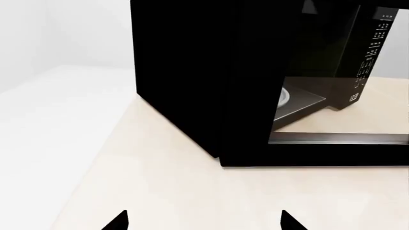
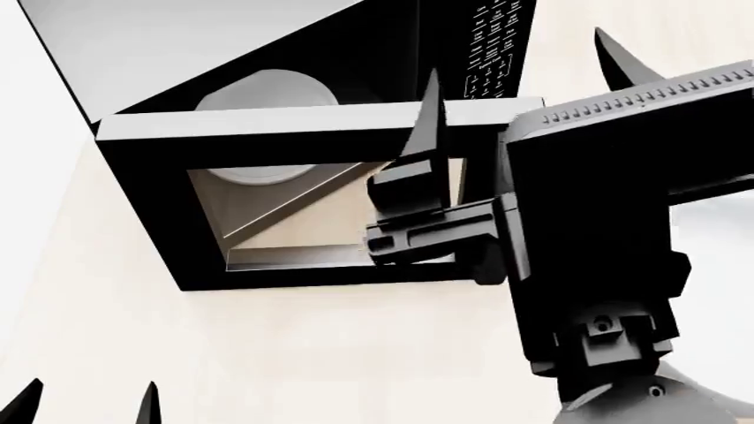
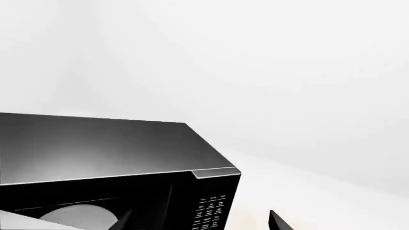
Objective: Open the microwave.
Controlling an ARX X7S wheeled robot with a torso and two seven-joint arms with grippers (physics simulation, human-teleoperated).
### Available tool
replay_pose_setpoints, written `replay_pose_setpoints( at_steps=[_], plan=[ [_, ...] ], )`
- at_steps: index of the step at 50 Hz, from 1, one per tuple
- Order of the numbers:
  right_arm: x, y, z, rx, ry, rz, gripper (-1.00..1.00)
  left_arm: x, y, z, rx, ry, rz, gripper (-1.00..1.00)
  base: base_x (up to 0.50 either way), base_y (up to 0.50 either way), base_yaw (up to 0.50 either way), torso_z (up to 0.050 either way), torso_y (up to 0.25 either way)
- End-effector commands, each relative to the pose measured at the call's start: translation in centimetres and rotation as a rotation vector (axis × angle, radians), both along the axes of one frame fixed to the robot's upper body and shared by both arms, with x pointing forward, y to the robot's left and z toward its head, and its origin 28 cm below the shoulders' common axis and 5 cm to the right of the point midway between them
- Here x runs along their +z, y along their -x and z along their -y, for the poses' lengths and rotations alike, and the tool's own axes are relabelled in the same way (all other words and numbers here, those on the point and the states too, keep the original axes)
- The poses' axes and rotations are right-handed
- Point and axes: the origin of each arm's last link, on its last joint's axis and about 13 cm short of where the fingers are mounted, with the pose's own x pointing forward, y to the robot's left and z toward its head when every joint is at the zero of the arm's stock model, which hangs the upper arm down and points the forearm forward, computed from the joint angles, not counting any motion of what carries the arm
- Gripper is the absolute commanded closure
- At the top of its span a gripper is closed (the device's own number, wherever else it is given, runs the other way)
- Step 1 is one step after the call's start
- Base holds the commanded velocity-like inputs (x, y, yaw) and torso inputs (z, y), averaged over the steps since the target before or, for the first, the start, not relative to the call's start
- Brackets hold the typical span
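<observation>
While the door stands swung well out from the microwave, which sits on the pale counter at about 11 o'clock in the head view, the job looks nearly finished: the turntable shows white inside the cavity and again through the door's glass. The right gripper rides at about 1 o'clock, its two fingers spread wide with one fingertip at the door's free edge and the other well clear beside the button panel; it clamps nothing that I can see. The left gripper hangs low at 7 o'clock, prongs apart and empty, well away from the oven. To finish well, I would keep the right arm's near finger hooked behind the door edge and sweep it along the hinge's arc rather than straight back, gently, so the oven does not slide on the counter. The left wrist view confirms the gap, with cavity and panel exposed past the dark door.
</observation>
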Motion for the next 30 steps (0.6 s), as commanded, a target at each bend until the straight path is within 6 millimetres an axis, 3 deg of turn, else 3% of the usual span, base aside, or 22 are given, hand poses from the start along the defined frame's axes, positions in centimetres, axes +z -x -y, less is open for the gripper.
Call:
replay_pose_setpoints(
  at_steps=[1,13,21,25,30],
  plan=[
    [3.3,-0.9,0.1,-0.019,0.033,0.024,-1.0,0.0,0.0,0.0,-0.001,0.001,-0.002,-1.0,0.0,0.0,0.0,0.0,0.0],
    [5.2,-3.0,0.0,0.03,0.046,-0.028,-1.0,0.0,0.1,0.1,-0.004,0.003,-0.003,-1.0,0.0,0.0,0.0,0.0,0.0],
    [6.8,-4.7,0.1,-0.031,0.085,-0.044,-1.0,-0.1,0.0,0.0,-0.006,0.006,-0.004,-1.0,0.0,0.0,0.0,0.0,0.0],
    [7.3,-5.9,0.3,-0.016,0.234,0.025,-1.0,-0.1,0.0,0.2,-0.009,0.004,-0.004,-1.0,0.0,0.0,0.0,0.0,0.0],
    [9.0,-6.8,0.3,0.005,0.123,-0.135,-1.0,-0.2,0.0,0.2,-0.01,0.004,-0.008,-1.0,0.0,0.0,0.0,0.0,0.0]
  ],
)
